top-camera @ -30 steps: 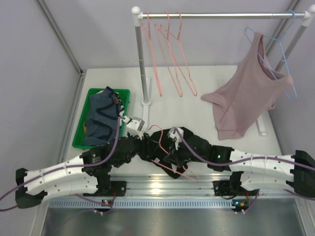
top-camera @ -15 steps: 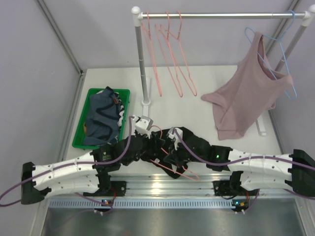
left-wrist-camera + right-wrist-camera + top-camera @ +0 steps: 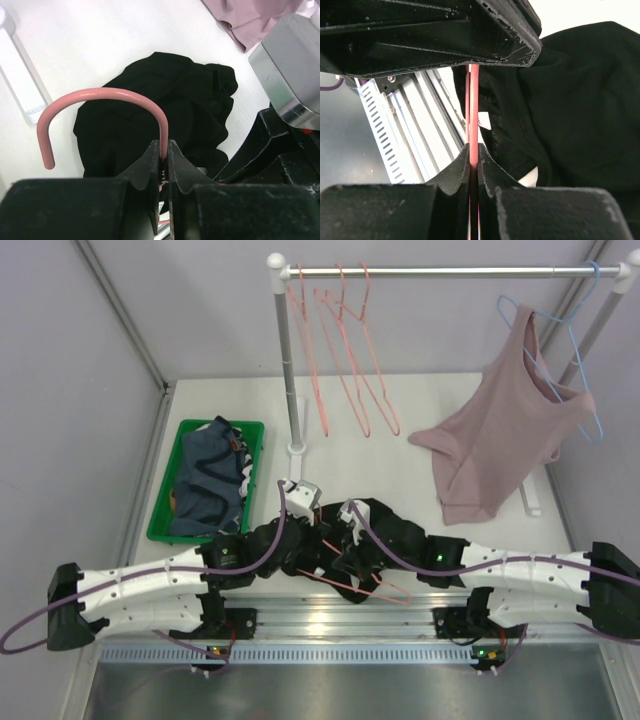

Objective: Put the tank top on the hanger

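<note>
Pinching the hanger [image 3: 100,93] by its neck just under the hook, the left jaws sit narrow on the wire; the right jaws clamp its shoulder wire. The tank top [image 3: 165,100] lies bunched on the worktop [image 3: 100,30] just beyond both, with no long axis evident.

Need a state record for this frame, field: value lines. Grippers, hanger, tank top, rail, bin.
left gripper: shut on the hanger, at the neck just below the hook
right gripper: shut on the hanger's wire
hanger: off the rail, held by both grippers over the tank top
tank top: crumpled on the table, not on the hanger
rail: three spare hangers; pink top on blue hanger, right end
bin: holds blue-grey garment
</note>
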Controlling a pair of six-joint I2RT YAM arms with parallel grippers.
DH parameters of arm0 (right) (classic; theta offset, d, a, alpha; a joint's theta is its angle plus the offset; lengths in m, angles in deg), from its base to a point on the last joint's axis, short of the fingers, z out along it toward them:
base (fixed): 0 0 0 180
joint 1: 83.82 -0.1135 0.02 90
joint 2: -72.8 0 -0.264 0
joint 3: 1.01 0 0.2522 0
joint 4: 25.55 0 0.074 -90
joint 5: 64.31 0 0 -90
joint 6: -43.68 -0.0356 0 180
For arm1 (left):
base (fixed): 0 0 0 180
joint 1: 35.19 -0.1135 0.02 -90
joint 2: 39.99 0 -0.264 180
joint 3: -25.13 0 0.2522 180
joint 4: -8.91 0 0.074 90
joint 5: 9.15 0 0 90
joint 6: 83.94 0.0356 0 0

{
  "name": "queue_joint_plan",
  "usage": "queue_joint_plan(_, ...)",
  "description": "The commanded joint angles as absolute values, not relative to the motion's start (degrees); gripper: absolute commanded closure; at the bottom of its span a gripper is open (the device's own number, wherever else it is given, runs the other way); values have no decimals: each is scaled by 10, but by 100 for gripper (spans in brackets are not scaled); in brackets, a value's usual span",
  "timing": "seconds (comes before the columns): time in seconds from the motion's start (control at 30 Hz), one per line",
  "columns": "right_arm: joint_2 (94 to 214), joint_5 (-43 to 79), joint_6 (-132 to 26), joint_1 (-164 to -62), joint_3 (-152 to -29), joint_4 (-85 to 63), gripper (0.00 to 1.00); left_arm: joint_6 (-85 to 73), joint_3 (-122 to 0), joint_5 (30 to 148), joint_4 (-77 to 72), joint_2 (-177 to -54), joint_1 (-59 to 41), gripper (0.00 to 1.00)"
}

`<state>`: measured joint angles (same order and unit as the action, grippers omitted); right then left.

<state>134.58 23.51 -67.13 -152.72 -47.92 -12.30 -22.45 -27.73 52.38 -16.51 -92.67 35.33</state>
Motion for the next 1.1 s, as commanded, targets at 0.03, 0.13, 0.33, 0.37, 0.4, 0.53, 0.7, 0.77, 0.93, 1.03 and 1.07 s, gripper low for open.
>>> queue_joint_plan(0.03, 1348, 254, -681, -1538, -515, -134, 100, -207, -283, 514, -129, -923, 355, 100)
queue_joint_plan(0.13, 1342, 279, -687, -1538, -528, -98, 89, -194, -285, 518, -137, -924, 355, 100)
queue_joint_plan(0.33, 1304, 339, -723, -1538, -552, -23, 55, -184, -303, 510, -170, -935, 356, 100)
queue_joint_plan(0.37, 1293, 348, -729, -1538, -556, 3, 52, -185, -305, 503, -182, -938, 356, 100)
queue_joint_plan(0.4, 1286, 370, -736, -1538, -558, 16, 48, -185, -309, 497, -187, -942, 356, 100)
queue_joint_plan(0.53, 1230, 438, -800, -1538, -562, 86, 44, -192, -328, 477, -222, -961, 361, 100)
queue_joint_plan(0.7, 1161, 502, -887, -1536, -555, 212, 44, -198, -350, 454, -251, -974, 376, 100)
queue_joint_plan(0.77, 1119, 497, -929, -1536, -533, 231, 45, -198, -357, 447, -259, -972, 384, 100)
queue_joint_plan(0.93, 1052, 434, -983, -1536, -478, 234, 61, -193, -362, 445, -271, -960, 392, 100)
queue_joint_plan(1.03, 1051, 391, -1000, -1536, -439, 188, 68, -184, -361, 456, -270, -952, 396, 100)
queue_joint_plan(1.07, 1058, 382, -1004, -1537, -420, 172, 70, -178, -359, 458, -269, -951, 400, 100)
